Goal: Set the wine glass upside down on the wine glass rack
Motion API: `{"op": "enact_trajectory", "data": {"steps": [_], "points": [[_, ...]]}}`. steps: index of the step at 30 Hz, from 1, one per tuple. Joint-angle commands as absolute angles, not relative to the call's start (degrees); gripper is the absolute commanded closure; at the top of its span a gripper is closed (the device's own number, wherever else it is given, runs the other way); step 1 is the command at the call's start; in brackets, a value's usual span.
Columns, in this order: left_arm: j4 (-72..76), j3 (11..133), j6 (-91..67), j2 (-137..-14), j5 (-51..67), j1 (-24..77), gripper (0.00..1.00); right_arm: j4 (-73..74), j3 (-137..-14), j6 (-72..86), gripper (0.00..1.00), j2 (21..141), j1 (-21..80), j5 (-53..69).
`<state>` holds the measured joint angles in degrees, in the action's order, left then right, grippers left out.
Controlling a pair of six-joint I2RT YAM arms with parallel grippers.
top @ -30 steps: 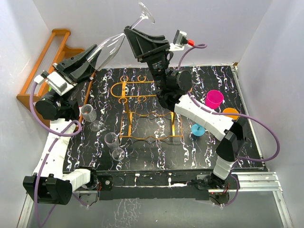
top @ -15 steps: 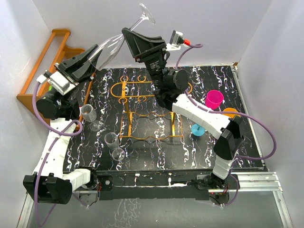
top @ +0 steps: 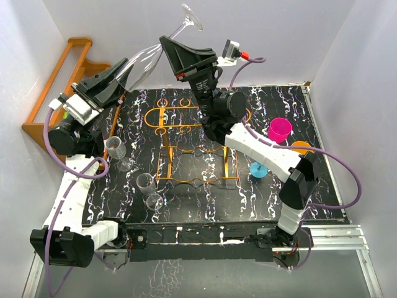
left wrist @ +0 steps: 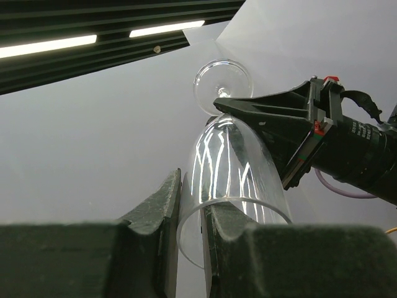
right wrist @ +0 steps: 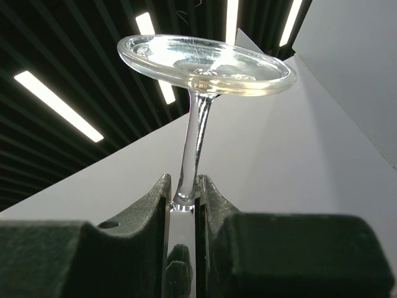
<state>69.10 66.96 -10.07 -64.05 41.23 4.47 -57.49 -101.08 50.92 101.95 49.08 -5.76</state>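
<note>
A clear wine glass (top: 149, 59) is held high above the table's far left, tilted, its foot (top: 191, 17) uppermost. My left gripper (top: 124, 72) is shut on the bowl's rim (left wrist: 205, 205), one finger inside and one outside. My right gripper (top: 166, 43) is shut on the stem (right wrist: 193, 149), close to the bowl. The wine glass rack (top: 192, 146), a thin orange-gold wire stand with small loops, stands on the black marbled table (top: 279, 198) below and between the arms.
A chunky orange wooden rack (top: 59, 81) leans at the far left. Two small clear glasses (top: 115, 149) (top: 147, 187) stand left of the wire rack. A magenta cup (top: 280, 129), an orange dish (top: 302, 148) and a blue piece (top: 258, 169) lie at the right.
The right arm shifted slightly left between the oldest frame and half a second ago; since then the right gripper has closed on the stem. Both grippers now hold the glass.
</note>
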Motion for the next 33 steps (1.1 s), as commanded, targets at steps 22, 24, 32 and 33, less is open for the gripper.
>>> {"op": "enact_trajectory", "data": {"steps": [22, 24, 32, 33], "points": [[12.0, 92.0, -5.4, -67.6, 43.5, 5.1, 0.03, -38.3, -100.4, 32.6, 0.92, 83.6, 31.6, -5.9], [-4.1, 102.3, -4.4, -71.8, 39.4, 5.1, 0.03, -32.4, -98.8, 25.6, 0.92, 80.3, 29.8, -6.6], [-28.3, 115.6, 0.3, -75.1, 27.3, 5.2, 0.03, -22.6, -82.3, 5.7, 0.92, 68.3, 16.6, -8.4], [-31.8, 117.5, 0.1, -76.1, 25.8, 5.2, 0.03, -22.6, -80.1, 6.4, 0.92, 67.5, 13.6, -5.6]]}}
